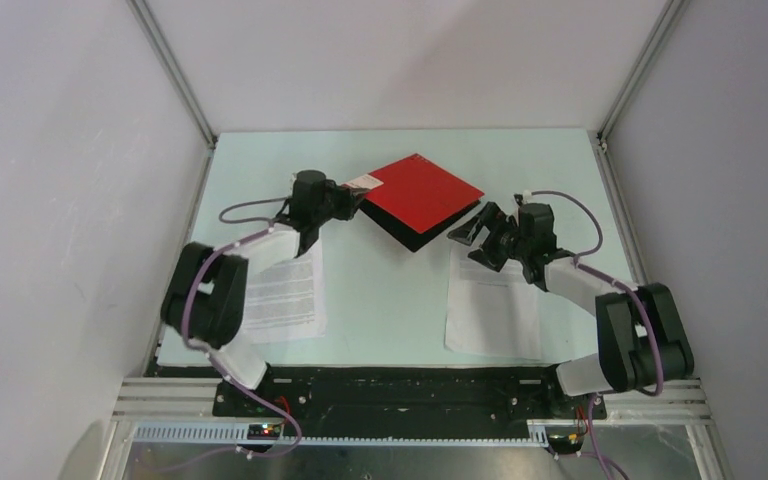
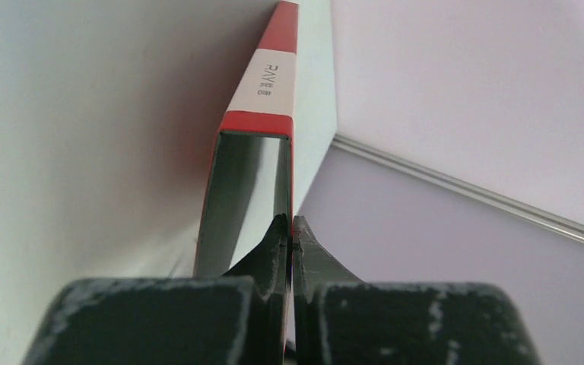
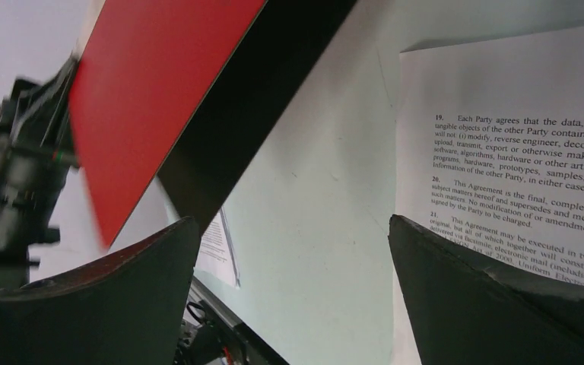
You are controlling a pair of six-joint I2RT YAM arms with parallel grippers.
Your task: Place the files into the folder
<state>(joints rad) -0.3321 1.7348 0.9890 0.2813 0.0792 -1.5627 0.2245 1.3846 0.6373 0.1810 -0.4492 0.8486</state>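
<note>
The red folder (image 1: 420, 190) lies diamond-wise at the back middle of the table, its black inside (image 1: 430, 232) showing along the near edges. My left gripper (image 1: 358, 200) is shut on the folder's red cover at its left corner, by the white label (image 2: 268, 80); in the left wrist view the thin cover edge sits between the closed fingertips (image 2: 292, 228). One of the files (image 1: 285, 290) lies under the left arm, another (image 1: 490, 305) under the right arm. My right gripper (image 1: 470, 232) hangs open at the folder's right corner, empty (image 3: 293, 222), with the red cover (image 3: 160, 84) to its left and the printed sheet (image 3: 517, 152) to its right.
White enclosure walls with metal corner rails (image 1: 175, 70) close in the pale green table (image 1: 390, 300) on three sides. The black base rail (image 1: 390, 385) runs along the near edge. The left arm (image 3: 23, 175) shows behind the folder in the right wrist view.
</note>
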